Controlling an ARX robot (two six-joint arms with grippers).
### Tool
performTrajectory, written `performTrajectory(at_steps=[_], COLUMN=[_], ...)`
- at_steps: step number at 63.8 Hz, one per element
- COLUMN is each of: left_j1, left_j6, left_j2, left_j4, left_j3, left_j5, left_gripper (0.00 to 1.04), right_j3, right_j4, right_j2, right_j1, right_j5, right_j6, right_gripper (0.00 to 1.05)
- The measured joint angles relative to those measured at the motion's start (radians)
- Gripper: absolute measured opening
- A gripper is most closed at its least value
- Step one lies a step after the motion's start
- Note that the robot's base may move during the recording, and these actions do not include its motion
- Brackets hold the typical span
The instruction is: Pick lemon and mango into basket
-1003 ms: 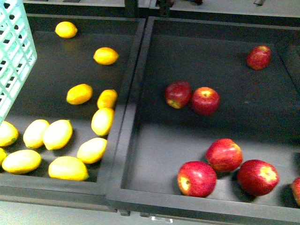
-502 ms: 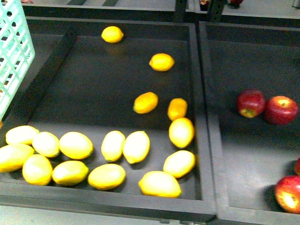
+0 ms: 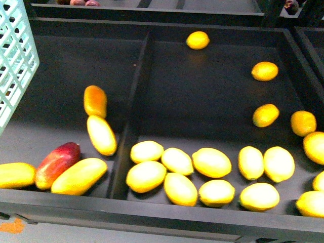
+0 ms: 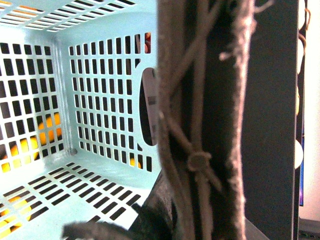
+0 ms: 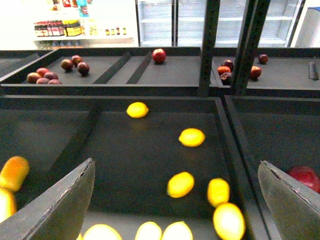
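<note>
though wide-jawed, gripper apart from lemon

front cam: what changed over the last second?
The front view swept left along the bins: the red apples left it rightward, the lemons slid to centre-right, the mangoes came in at left. No fruit was picked or shifted. The basket stays upper left.

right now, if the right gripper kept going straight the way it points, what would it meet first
Probably the lemon lying just ahead of the open right gripper, or the dark bin floor around it; depth is unclear in the wrist view.
</note>
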Motion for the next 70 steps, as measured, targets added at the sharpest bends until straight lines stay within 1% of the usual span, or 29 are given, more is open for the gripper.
performTrajectory(at_steps=[19, 30, 41, 43, 44, 47, 48, 49, 51, 57, 65, 70], left_j1=[0.000, 0.004, 0.004, 0.010, 0.020, 0.023, 0.019, 0.010, -0.013, -0.102, -0.197, -0.268], left_j6=[0.002, 0.013, 0.008, 0.030, 0.063, 0.156, 0.183, 0.253, 0.316, 0.457, 0.490, 0.490], left_j2=[0.001, -0.001, 0.001, 0.009, 0.023, 0.069, 0.080, 0.100, 0.130, 0.230, 0.362, 0.440], left_j4=[0.000, 0.000, 0.000, -0.021, -0.071, -0.191, -0.198, -0.218, -0.216, -0.165, -0.084, -0.040], left_j3=[0.000, 0.000, 0.000, 0.006, 0.027, 0.085, 0.094, 0.106, 0.118, 0.137, 0.169, 0.220], left_j5=[-0.002, -0.027, 0.002, 0.037, 0.090, 0.186, 0.194, 0.221, 0.234, 0.229, 0.176, 0.171], left_gripper=[0.05, 0.05, 0.05, 0.05, 0.05, 0.05, 0.05, 0.05, 0.05, 0.05, 0.05, 0.05], right_j3=[0.000, 0.000, 0.000, 0.000, 0.000, 0.000, 0.000, 0.000, 0.000, 0.000, 0.000, 0.000], right_j4=[0.000, 0.000, 0.000, 0.000, 0.000, 0.000, 0.000, 0.000, 0.000, 0.000, 0.000, 0.000], right_j2=[0.000, 0.000, 0.000, 0.000, 0.000, 0.000, 0.000, 0.000, 0.000, 0.000, 0.000, 0.000], right_j1=[0.000, -0.001, -0.001, -0.001, -0.001, -0.001, -0.001, -0.001, -0.001, -0.001, -0.001, -0.001], right_j5=[-0.001, -0.008, -0.004, -0.004, -0.004, -0.004, -0.004, -0.004, -0.002, -0.002, -0.001, -0.001], right_j6=[0.000, 0.000, 0.000, 0.000, 0.000, 0.000, 0.000, 0.000, 0.000, 0.000, 0.000, 0.000], right_gripper=[0.96, 0.96, 0.96, 0.96, 0.96, 0.96, 0.96, 0.96, 0.96, 0.96, 0.96, 0.96])
